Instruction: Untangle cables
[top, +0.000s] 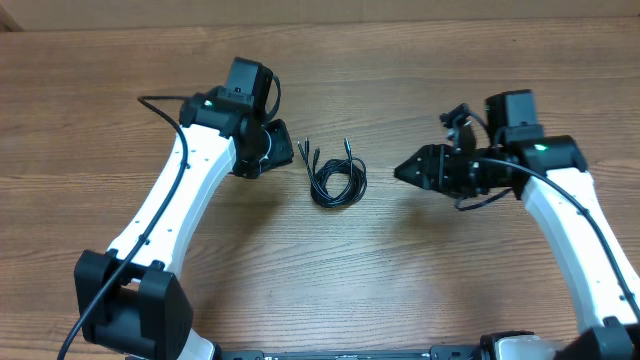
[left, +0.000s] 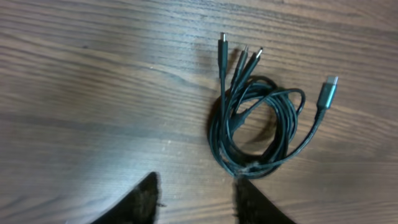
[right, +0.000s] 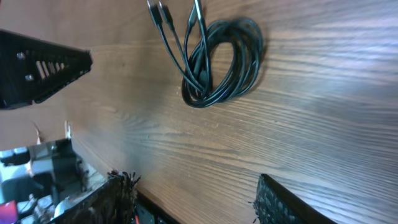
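**Surface.** The brown wood-grain surface (top: 450, 280) carries the work item between the two arms.

**Work item.** The thin black cables (top: 337, 181) lie wound in one small round coil near the middle of the surface. In the overhead view the coil sits between the two pincers, nearer to the left one. Four plug ends run out of the coil on the far side. In the left wrist view the cables (left: 255, 130) show three slim plugs lying close together. A fourth, larger plug with a light metal tip lies apart from them. The strands overlap one another in the coil; individual crossings cannot be told apart.

**Left pincer.** The left pincer (top: 280, 150) points at the coil from just beside it. In its own wrist view the left pincer (left: 196, 183) has its fingers apart, with only bare surface between them. One finger (left: 252, 199) lines up with the edge of the coil in this view but is held above it, not touching.

**Right pincer.** The right pincer (top: 400, 170) points at the coil from the opposite side and is clear of it. In its wrist view the right pincer (right: 193, 183) has its fingers spread wide and grips nothing. The cables (right: 221, 62) lie ahead of it on the surface.
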